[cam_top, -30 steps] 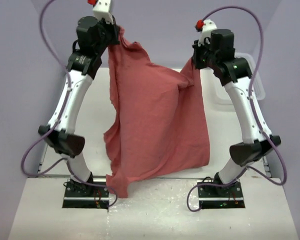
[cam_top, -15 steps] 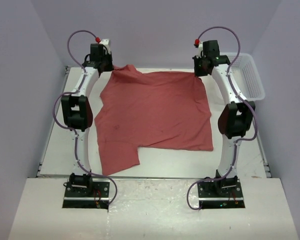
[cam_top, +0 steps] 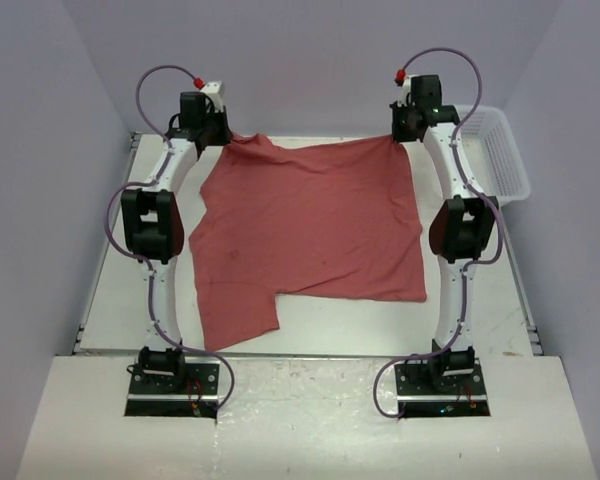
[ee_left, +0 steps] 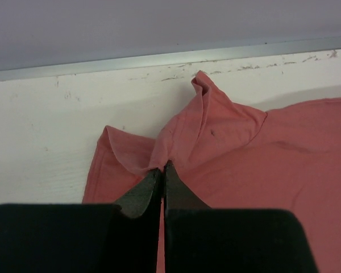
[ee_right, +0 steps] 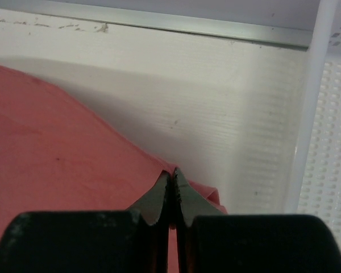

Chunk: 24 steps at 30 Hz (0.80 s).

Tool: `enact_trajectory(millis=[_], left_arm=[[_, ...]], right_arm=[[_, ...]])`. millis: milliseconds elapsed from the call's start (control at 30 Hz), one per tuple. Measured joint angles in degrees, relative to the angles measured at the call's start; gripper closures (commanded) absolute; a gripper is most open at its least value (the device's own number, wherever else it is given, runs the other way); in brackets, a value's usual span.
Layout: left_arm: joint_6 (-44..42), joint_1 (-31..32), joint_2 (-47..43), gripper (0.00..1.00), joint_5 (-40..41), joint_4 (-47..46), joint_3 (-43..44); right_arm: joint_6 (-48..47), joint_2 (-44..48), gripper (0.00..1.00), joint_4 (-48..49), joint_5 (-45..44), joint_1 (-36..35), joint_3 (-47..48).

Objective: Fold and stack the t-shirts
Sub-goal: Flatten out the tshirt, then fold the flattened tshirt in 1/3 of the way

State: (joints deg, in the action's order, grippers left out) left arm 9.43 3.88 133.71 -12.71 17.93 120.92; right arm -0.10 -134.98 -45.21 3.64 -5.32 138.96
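Note:
A brick-red t-shirt (cam_top: 310, 225) lies spread almost flat on the white table, one sleeve hanging toward the near left. My left gripper (cam_top: 223, 138) is at the far left corner of the cloth, shut on a pinch of the t-shirt (ee_left: 216, 148), which bunches up just past the fingertips (ee_left: 152, 181). At the far right corner, my right gripper (cam_top: 398, 136) is shut on the t-shirt's edge (ee_right: 62, 142). Both arms are stretched far forward, low over the table.
A white mesh basket (cam_top: 500, 150) stands at the far right, its wall (ee_right: 324, 114) close beside my right gripper. The table's far edge with a metal strip (ee_left: 159, 60) runs just beyond both grippers.
A second ago both arms held the t-shirt hanging high. They have swung it forward and down, laying it flat, and the right arm has reached slightly farther in the last half second.

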Motion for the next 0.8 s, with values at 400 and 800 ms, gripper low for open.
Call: enact_trajectory(millis=[400, 800], left_arm=[[0.6, 0.0, -6.9, 1.0, -3.2, -1.2, -8.4], [2.1, 1.8, -18.0, 1.0, -2.8, -3.5, -22.4]], right_arm=[[0.7, -3.2, 1.0, 0.7, 0.6, 4.6, 0.2], [3.2, 1.4, 1.0, 1.1, 0.6, 3.0, -14.0]])
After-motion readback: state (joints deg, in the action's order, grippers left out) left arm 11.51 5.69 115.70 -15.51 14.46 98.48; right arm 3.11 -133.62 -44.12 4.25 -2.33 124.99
